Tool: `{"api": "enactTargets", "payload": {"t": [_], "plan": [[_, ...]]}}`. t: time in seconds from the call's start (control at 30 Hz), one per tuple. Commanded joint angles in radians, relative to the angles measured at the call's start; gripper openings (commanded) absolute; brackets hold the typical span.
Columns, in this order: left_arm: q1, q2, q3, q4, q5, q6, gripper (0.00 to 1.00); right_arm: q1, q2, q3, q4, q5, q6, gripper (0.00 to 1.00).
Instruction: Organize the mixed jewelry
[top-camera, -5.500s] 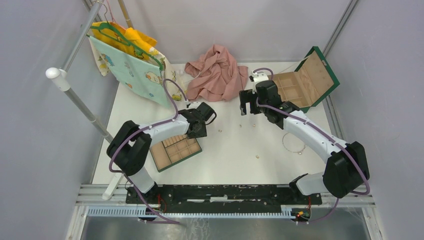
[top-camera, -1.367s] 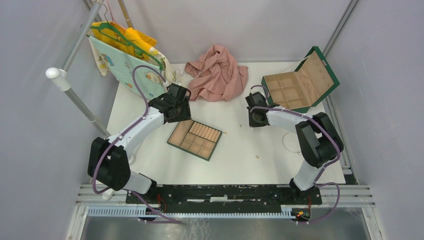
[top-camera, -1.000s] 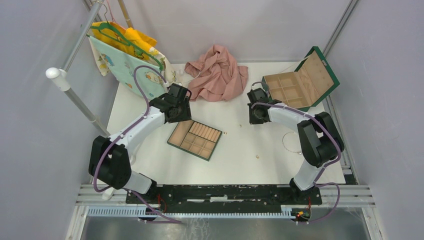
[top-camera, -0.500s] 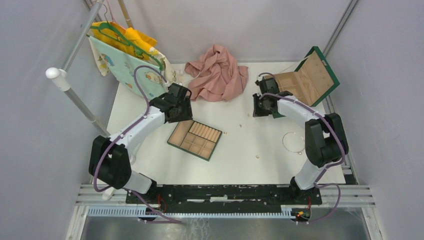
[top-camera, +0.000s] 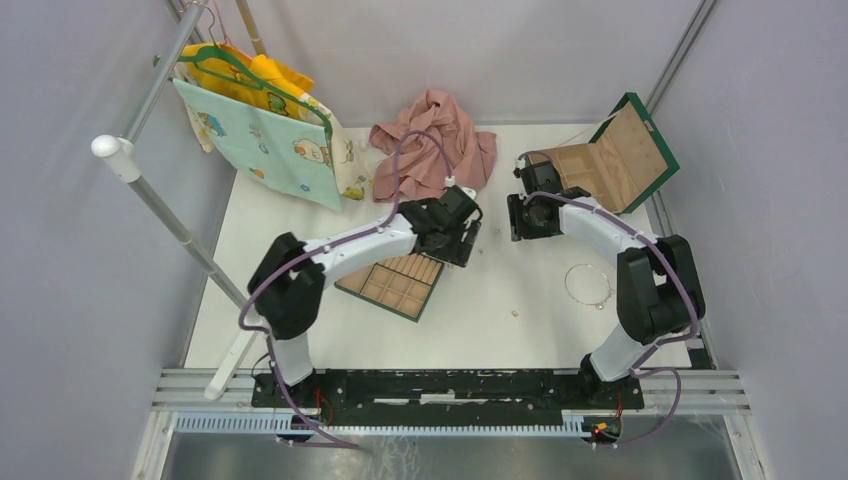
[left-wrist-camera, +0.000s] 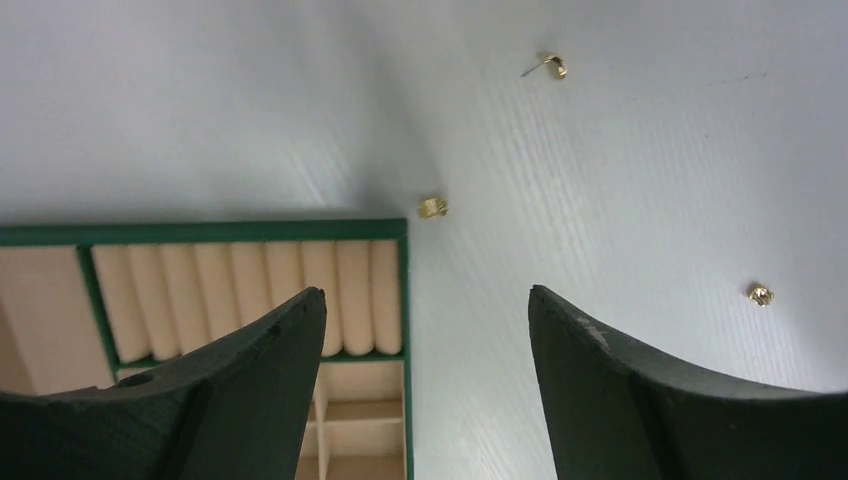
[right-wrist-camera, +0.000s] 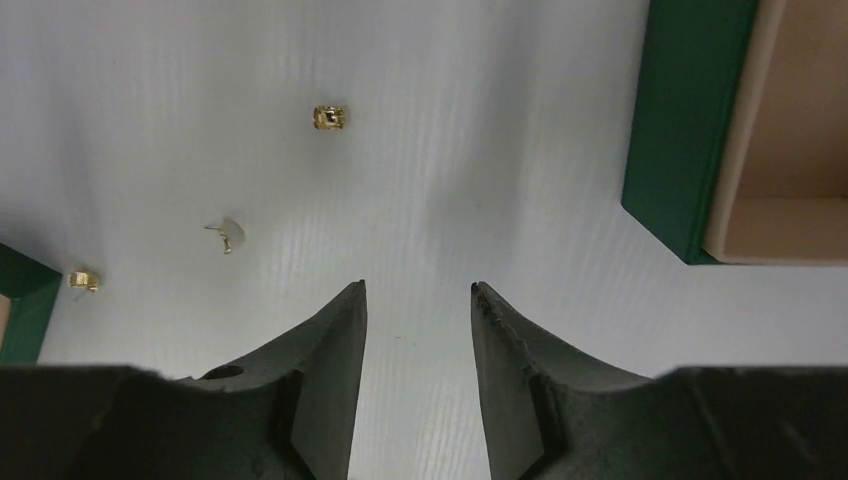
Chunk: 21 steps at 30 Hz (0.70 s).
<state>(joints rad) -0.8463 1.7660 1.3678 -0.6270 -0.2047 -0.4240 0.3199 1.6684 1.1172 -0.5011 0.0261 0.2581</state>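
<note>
Green-rimmed tan tray (left-wrist-camera: 404, 262) sits under my left gripper (left-wrist-camera: 425, 300), which has swung over from the back-left, fingers wide apart, ready for a pickup. Its compartments look bare; so does the green box (right-wrist-camera: 690, 130) by my right gripper (right-wrist-camera: 418, 288), fingers also apart. Wire loop (top-camera: 568, 284) and gold pieces (left-wrist-camera: 433, 207) lie loose on the table (top-camera: 500, 290).

Left arm (top-camera: 350, 245): white link shells, black joint housings, purple cable looped alongside. Right arm (top-camera: 603, 228): identical finish and cable. Bases sit on a black rail (top-camera: 450, 386). Fingers (left-wrist-camera: 235, 395): matte dark, curved, tapering, edges lightly scuffed.
</note>
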Motion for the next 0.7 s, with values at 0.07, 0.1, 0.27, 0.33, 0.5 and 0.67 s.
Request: {"api": "enactTargets", "payload": {"t": [0.07,0.1,0.27,0.33,0.5,0.67], "plan": [[-0.048,0.181,0.165,0.0,-0.02,0.131,0.73,-0.009,-0.114,-0.042,-0.019,0.139,-0.023,0.5],[-0.048,0.206,0.184,-0.002,-0.02,0.156,0.72,-0.017,-0.125,-0.049,-0.022,0.143,-0.023,0.51],[-0.048,0.298,0.257,-0.031,-0.019,0.324,0.61,-0.06,-0.177,-0.089,-0.035,0.146,-0.028,0.51],[-0.047,0.314,0.266,-0.041,0.016,0.394,0.58,-0.067,-0.193,-0.099,-0.04,0.15,-0.032,0.51],[-0.045,0.311,0.252,-0.054,0.139,0.477,0.57,-0.074,-0.206,-0.113,-0.047,0.155,-0.03,0.51],[-0.045,0.345,0.24,-0.078,0.173,0.492,0.56,-0.075,-0.201,-0.113,-0.042,0.149,-0.029,0.51]]}}
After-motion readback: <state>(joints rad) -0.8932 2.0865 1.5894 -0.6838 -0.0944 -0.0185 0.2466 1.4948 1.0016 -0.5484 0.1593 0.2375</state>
